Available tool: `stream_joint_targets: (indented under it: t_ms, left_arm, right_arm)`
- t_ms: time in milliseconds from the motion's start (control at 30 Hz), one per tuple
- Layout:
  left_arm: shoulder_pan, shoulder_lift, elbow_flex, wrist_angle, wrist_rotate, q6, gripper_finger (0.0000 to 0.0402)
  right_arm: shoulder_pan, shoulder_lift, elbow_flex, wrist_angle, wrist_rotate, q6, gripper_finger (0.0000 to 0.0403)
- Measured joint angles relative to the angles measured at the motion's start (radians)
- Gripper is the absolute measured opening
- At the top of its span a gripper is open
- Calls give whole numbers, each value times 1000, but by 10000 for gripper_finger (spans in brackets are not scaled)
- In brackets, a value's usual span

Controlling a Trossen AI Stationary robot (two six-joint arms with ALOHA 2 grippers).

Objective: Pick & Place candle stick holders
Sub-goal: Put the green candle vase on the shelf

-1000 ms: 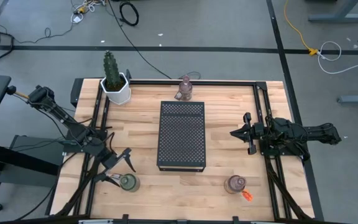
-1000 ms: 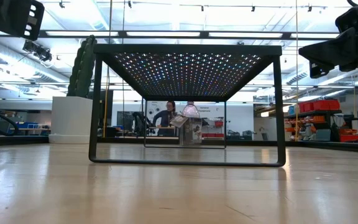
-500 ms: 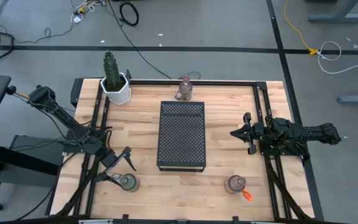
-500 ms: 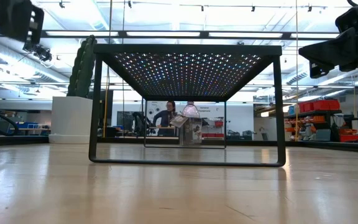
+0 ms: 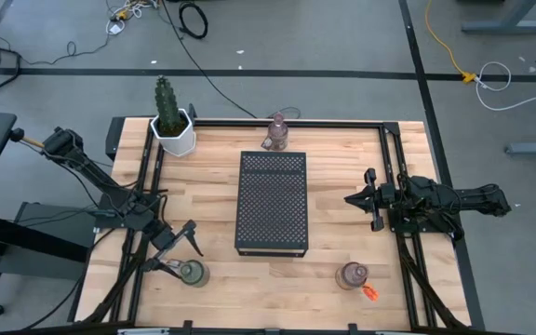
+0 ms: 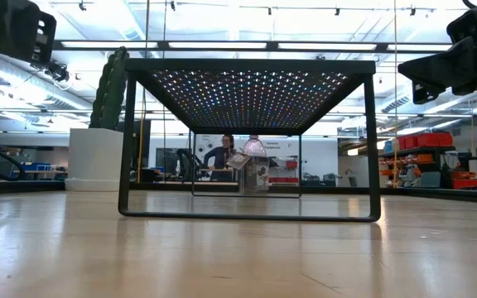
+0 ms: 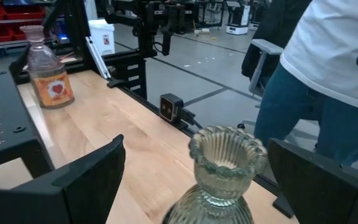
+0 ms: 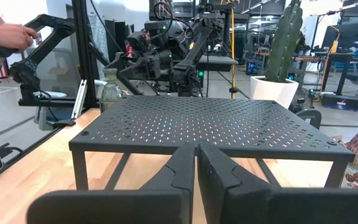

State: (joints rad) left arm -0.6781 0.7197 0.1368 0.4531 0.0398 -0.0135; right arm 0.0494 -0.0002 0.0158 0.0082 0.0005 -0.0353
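Over the last second my left arm has crept slightly toward the green holder; nothing else moved. On the table (image 5: 342,186), the black rack (image 5: 272,203) sits mid-board. My left gripper (image 5: 177,249) hangs with jaws spread wide around the green holder (image 5: 192,273) near the front edge, not yet touching. My right gripper (image 5: 359,199) waits clenched, empty. Closing off-centre could tip the holder over the edge.

Even overhead light falls across the pale wooden bench (image 5: 342,177), casting only soft, short shadows beneath the black perforated stand (image 5: 272,202). From bench height, ceiling strip lights (image 6: 238,45) glare white and sparkle in colours through the stand's holes, while the near boards blur. Up close, the green glass holder (image 7: 219,171) looks slightly soft, the room behind it hazy.
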Motion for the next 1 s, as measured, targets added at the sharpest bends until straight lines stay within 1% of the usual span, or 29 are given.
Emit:
stream_joint_targets:
  t_ms: [167,300,500,767,1000]
  left_arm:
    - [0,1,0,-4,16,4,391]
    - [0,6,0,-13,16,50,391]
    - [0,62,0,-8,33,52,391]
    - [0,108,0,41,33,52,391]
    - [-1,193,0,105,33,25,383]
  right_arm:
    - [0,0,0,0,0,0,23]
    - [0,0,0,0,0,0,23]
    - [0,0,0,0,0,0,23]
    - [0,0,0,0,0,0,23]
    - [0,0,0,0,0,0,23]
